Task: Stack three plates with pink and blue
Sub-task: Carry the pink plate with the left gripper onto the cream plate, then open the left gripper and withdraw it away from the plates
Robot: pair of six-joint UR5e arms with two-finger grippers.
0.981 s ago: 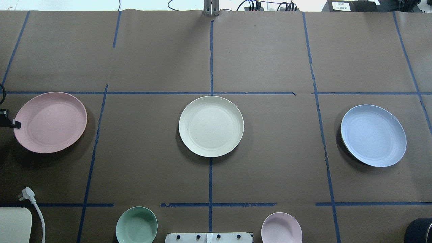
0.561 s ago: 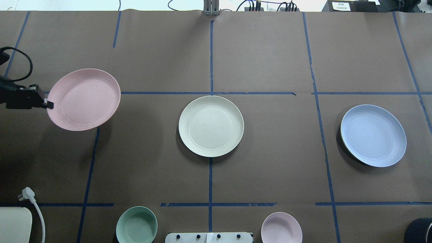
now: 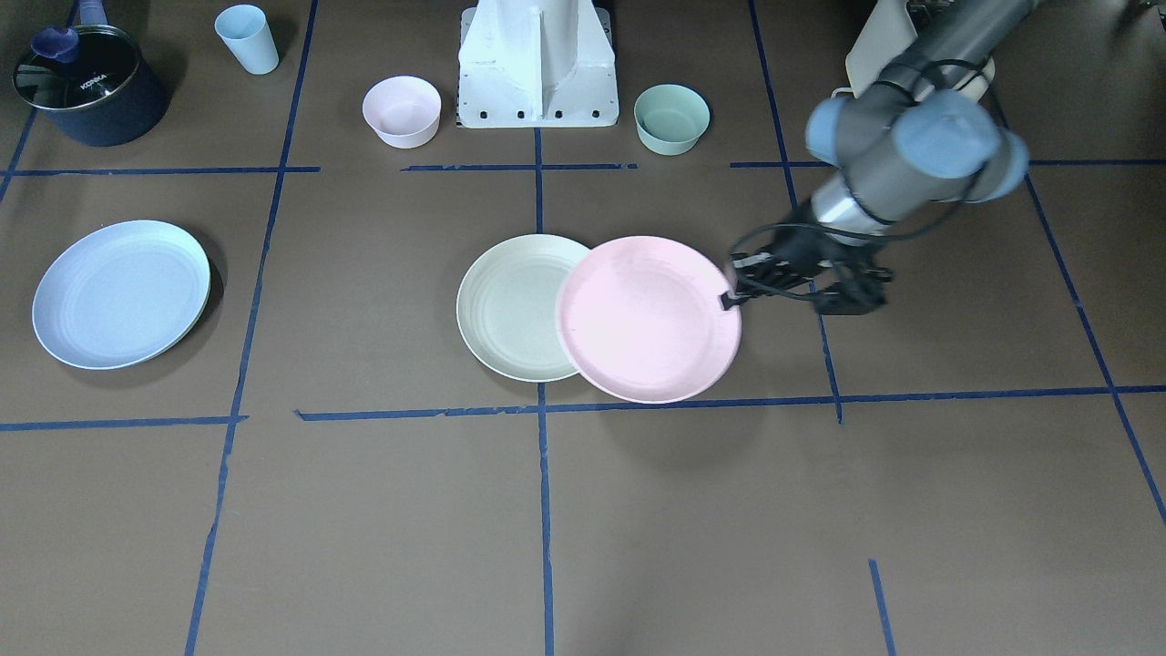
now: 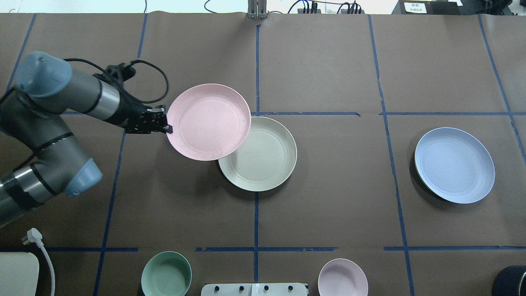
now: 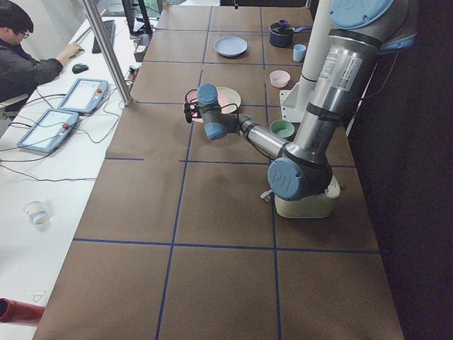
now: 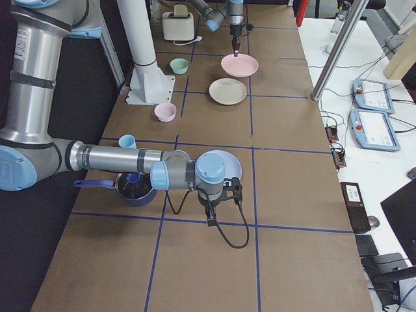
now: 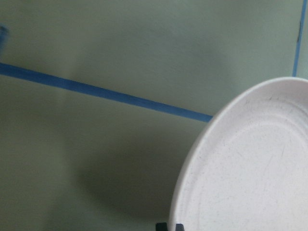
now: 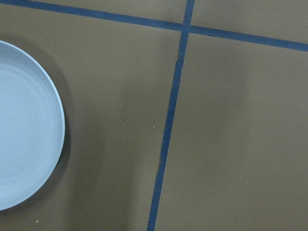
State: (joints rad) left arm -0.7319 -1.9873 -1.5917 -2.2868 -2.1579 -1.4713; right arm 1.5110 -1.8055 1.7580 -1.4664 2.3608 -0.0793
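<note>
Pink plate point(image 4: 208, 121): lifted off the table point(image 4: 328, 205), pinched at its rim in my left gripper point(image 4: 168, 128), roughly level, right side up. Its edge overlaps the cream plate point(image 4: 267, 160) from above. Cream plate lies flat at mid-table. Blue plate point(image 4: 454, 165) lies flat, well apart from both, on my right side.

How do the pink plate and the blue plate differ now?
The left hand grips the pink plate by its rim; nothing touches the blue plate. The pink plate hangs above the table, partly over the cream plate; the blue plate lies on the table alone. Both are round, rimmed and look equal in size.
</note>
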